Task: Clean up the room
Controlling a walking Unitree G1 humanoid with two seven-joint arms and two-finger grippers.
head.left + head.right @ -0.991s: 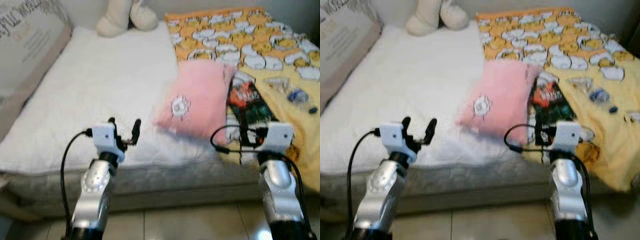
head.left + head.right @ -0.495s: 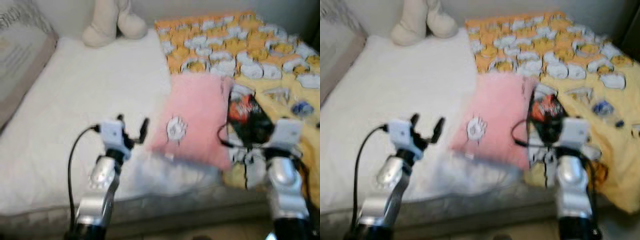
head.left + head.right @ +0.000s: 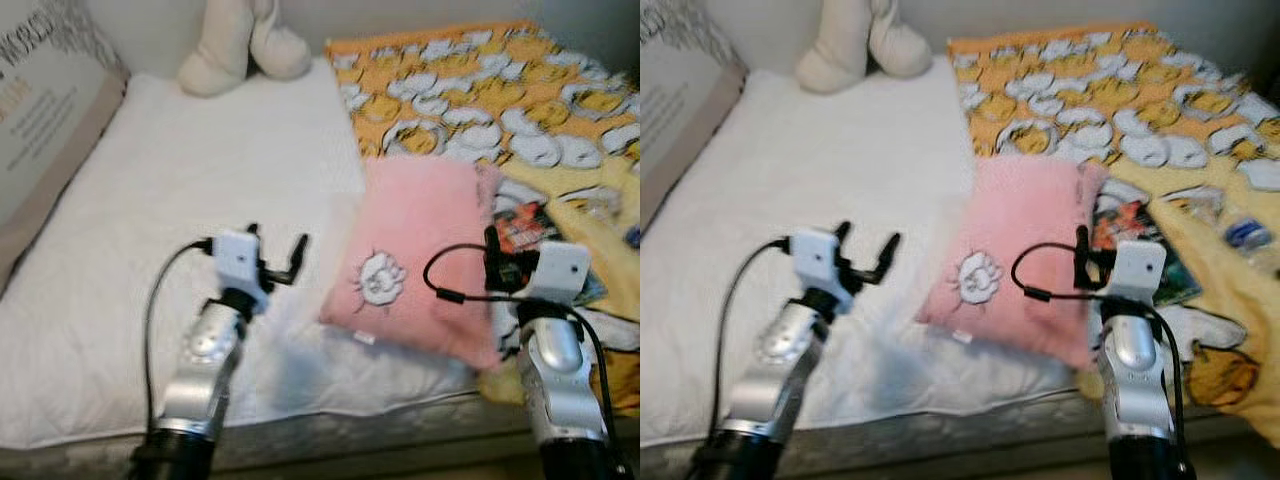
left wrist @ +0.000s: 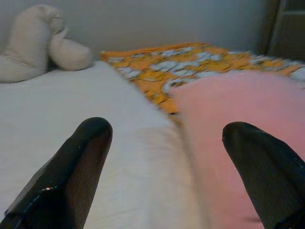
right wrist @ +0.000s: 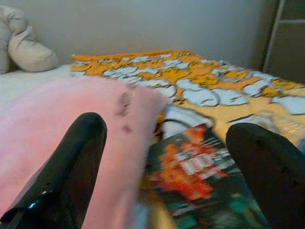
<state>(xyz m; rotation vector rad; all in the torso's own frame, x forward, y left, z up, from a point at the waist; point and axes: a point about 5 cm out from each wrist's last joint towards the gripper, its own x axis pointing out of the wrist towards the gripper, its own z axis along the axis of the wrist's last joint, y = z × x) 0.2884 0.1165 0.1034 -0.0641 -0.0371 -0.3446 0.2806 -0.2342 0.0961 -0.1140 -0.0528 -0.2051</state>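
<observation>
A pink pillow (image 3: 420,258) lies askew on the white bed (image 3: 170,210), flanked by the left gripper (image 3: 275,255) and the right gripper (image 5: 167,157), each held with fingers spread wide and empty, apparently poised to take the pillow from both sides.

The bed (image 3: 180,170), covered in a white sheet, carried a pink pillow (image 3: 420,260) near its front edge, an orange-and-yellow patterned blanket (image 3: 480,90) beside it, a cream plush toy (image 3: 240,45) at the back and a large printed cushion (image 3: 45,110).
</observation>
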